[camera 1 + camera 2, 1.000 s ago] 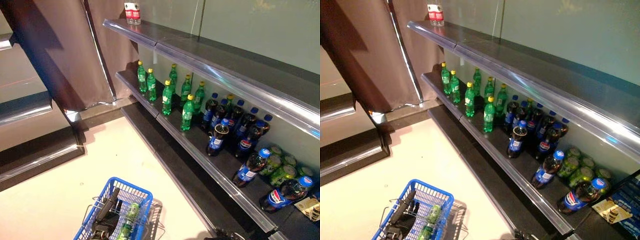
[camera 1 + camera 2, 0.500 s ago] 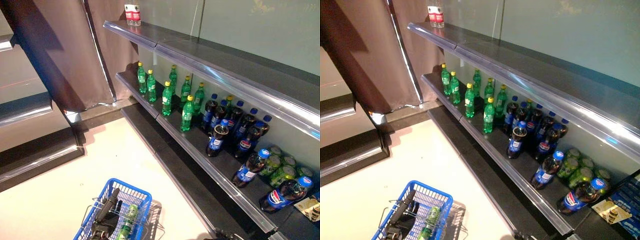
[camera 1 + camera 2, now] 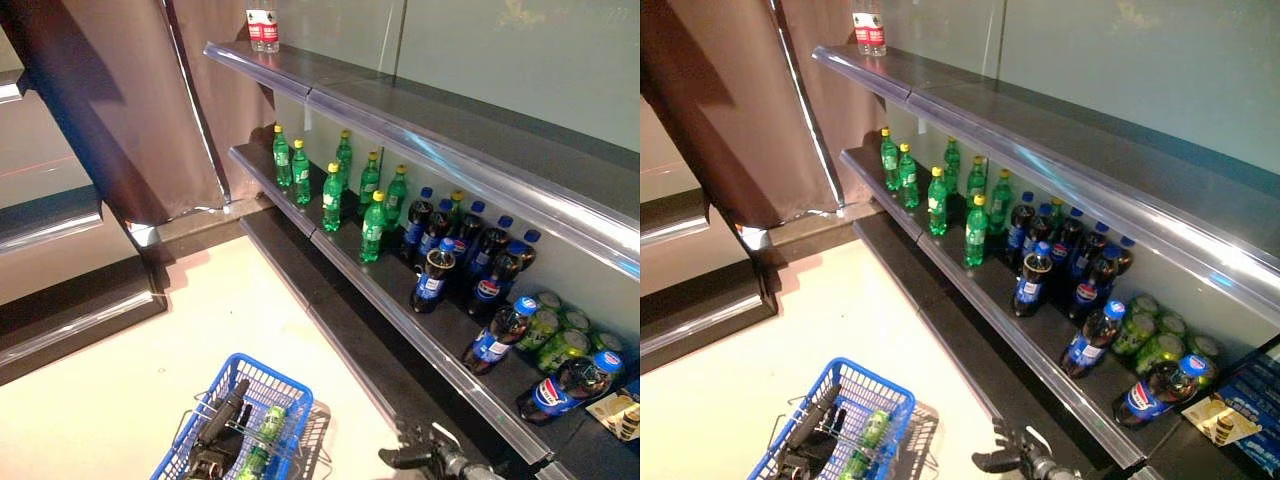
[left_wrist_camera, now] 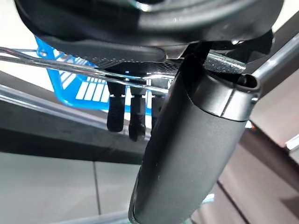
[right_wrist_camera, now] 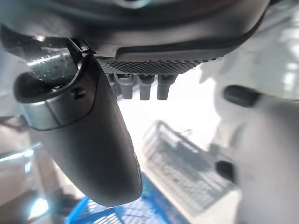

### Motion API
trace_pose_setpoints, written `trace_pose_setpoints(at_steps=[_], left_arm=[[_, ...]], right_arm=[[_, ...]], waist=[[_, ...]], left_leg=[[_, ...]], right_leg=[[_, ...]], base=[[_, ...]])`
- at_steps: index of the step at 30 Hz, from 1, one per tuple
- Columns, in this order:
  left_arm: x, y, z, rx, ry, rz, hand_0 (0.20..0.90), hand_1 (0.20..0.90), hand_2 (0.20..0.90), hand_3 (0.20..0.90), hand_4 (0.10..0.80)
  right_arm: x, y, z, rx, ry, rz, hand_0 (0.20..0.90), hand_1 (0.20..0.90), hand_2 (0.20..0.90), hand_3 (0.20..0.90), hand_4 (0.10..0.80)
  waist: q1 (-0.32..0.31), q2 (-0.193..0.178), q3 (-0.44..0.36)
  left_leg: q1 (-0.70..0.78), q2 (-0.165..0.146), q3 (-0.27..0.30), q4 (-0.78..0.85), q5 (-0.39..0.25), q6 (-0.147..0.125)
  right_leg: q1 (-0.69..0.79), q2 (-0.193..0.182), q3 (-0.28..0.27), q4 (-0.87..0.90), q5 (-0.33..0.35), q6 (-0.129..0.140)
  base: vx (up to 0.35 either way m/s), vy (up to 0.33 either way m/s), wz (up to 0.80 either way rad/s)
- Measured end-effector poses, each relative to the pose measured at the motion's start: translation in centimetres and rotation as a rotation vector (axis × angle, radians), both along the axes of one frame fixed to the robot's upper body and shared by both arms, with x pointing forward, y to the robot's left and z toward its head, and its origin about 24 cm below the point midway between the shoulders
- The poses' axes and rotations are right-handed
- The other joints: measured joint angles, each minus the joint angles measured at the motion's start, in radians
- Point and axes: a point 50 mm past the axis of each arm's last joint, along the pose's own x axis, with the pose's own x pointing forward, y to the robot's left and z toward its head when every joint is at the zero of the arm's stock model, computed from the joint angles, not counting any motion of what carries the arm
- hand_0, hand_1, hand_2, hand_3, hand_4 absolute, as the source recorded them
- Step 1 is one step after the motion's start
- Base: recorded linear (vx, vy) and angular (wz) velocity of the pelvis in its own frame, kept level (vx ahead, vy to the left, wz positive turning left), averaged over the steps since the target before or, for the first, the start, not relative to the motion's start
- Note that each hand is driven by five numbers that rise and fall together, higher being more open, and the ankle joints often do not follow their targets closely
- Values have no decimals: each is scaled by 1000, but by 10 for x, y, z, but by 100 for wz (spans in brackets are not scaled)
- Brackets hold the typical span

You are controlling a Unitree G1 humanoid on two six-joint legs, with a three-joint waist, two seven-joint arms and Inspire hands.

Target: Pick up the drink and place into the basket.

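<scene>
A shop aisle with a pale floor (image 3: 120,380) runs along a dark shelf (image 3: 400,310) with a steel front edge, and this shelf is the landmark here.

In the left eye view, green bottles with yellow caps (image 3: 372,227) stand on the shelf toward its far end, dark cola bottles with blue caps (image 3: 431,276) stand next along it, and some green cans (image 3: 560,345) sit behind the colas that stand at the near end. Two small water bottles (image 3: 262,30) stand on the upper shelf (image 3: 420,115) above. The blue basket (image 3: 180,455) is on the floor, well apart from the shelf, and two green cans (image 3: 262,440) already lie inside. The left hand (image 3: 222,425) rests at the basket's wire handle (image 3: 195,412). The right hand (image 3: 415,457) shows low, just before the shelf's front edge.

The right eye view gives the same scene; the right hand (image 3: 1005,460) holds nothing.

In the left wrist view, the fingers (image 4: 124,112) curl over the wire handle (image 4: 70,63), so they hold it.

In the right wrist view, the fingers (image 5: 140,86) hang straight and relaxed, with the basket (image 5: 182,163) beyond them.

A full drink bottle is probably rather heavy, with a smooth, slippery plastic wall that gives a little under pressure. The best hold is likely around the middle of the body, at the label, not at the narrow neck.
</scene>
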Motion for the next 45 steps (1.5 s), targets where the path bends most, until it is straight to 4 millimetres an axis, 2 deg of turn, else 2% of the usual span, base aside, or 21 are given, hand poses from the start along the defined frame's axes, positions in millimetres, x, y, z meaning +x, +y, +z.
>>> trace_pose_setpoints(at_steps=[4, 7, 13, 18, 28, 38, 45], left_arm=[[-4, 1, -1, 5, 9, 7, 300, 300, 300, 200, 100], [-6, 1, -1, 5, 14, 8, 300, 300, 300, 200, 100], [-6, 1, -1, 13, 15, -3, 300, 300, 300, 200, 100], [2, -3, 3, 10, -7, -15, 300, 300, 300, 200, 100], [9, -15, 5, -6, -19, -41, 300, 300, 300, 200, 100], [9, -15, 5, -3, -7, -33, 300, 300, 300, 200, 100], [6, -12, 7, 2, -13, -22, 300, 300, 300, 200, 100]], right_arm=[[10, 5, 9, 15, -66, 15, 900, 900, 900, 900, 800], [13, 6, 18, 34, -122, 28, 900, 900, 900, 900, 800], [26, 11, 47, 102, -277, 37, 900, 900, 900, 900, 800], [39, 12, 68, 144, -378, 71, 900, 900, 900, 900, 800], [59, 23, 101, 219, -546, 87, 900, 900, 900, 900, 800], [62, 24, 107, 243, -572, 72, 900, 900, 900, 900, 800], [63, 22, 107, 238, -578, 38, 900, 900, 900, 900, 800]], waist=[[-22, 0, 0], [-43, -1, 3], [-102, -14, 16], [-106, -17, 20], [-99, -15, 25], [-93, -4, 36], [-51, -3, 37]], left_leg=[[2, 0, 26, -3, -4, 0], [2, -2, 57, -2, -8, 3], [3, -7, 107, -4, -13, 7], [3, -10, 132, -4, -17, 9], [3, -11, 135, -3, -17, 9], [3, -10, 120, -1, -16, 9], [3, -9, 87, 1, -16, 9]], right_leg=[[-9, 3, 20, 0, 6, 1], [-25, 6, 56, 0, 16, 2], [-45, 9, 105, 0, 27, 9], [-62, 12, 138, 0, 31, 13], [-66, 13, 143, 0, 37, 17], [-58, 9, 121, 0, 36, 13], [-44, 4, 89, 0, 28, 13]], base=[[-9, 7, -19], [-3, 5, -36], [-10, 14, -24], [-11, 7, -18], [1, 0, -1], [3, 1, 4], [-2, -1, 15]])
